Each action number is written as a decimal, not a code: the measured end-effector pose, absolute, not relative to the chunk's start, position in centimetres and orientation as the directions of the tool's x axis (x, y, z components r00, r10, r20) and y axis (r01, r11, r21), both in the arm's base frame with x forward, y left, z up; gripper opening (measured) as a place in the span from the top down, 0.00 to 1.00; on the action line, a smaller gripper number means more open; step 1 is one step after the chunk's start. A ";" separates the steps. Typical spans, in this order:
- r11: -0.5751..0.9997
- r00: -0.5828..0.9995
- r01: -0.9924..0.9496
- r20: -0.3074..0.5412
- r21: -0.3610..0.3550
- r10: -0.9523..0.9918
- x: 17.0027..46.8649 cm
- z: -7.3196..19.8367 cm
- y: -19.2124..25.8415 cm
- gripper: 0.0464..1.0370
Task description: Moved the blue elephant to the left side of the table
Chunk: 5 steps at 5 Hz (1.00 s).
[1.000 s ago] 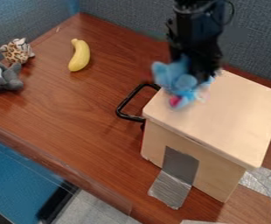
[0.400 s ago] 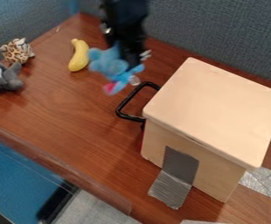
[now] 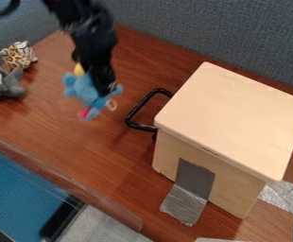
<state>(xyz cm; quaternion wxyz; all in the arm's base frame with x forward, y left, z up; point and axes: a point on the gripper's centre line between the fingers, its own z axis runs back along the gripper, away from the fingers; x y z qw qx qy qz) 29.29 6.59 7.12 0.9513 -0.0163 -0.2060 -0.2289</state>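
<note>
A blue elephant point(image 3: 82, 89) hangs pinched in the black pincer point(image 3: 103, 90) above the counter point(image 3: 80, 146), left of the pale box point(image 3: 234, 118), its plush body likely light, squashable and hard to break, the plump middle a surer hold than ears or limbs that could twist.

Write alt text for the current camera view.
Black end effector holding a blue plush elephant above a brown wooden table, left of a pale wooden box. Grey plush animal, spotted plush animal at image left; yellow banana mostly hidden.

Glossy brown wood table point(image 3: 80, 142), matt fuzzy blue elephant point(image 3: 86, 92).
</note>
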 end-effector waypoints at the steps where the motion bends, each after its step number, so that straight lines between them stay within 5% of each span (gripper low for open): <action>1: 0.871 0.789 0.486 0.392 0.072 -0.472 30.0 4.5 7.6 0.61; 3: 0.879 0.812 0.477 0.367 0.033 -0.454 28.3 3.2 9.9 0.56; 4: 0.877 0.804 0.476 0.368 0.071 -0.467 27.5 4.7 10.0 0.24; 5: 0.872 0.797 0.483 0.375 0.076 -0.474 26.8 5.6 9.5 0.03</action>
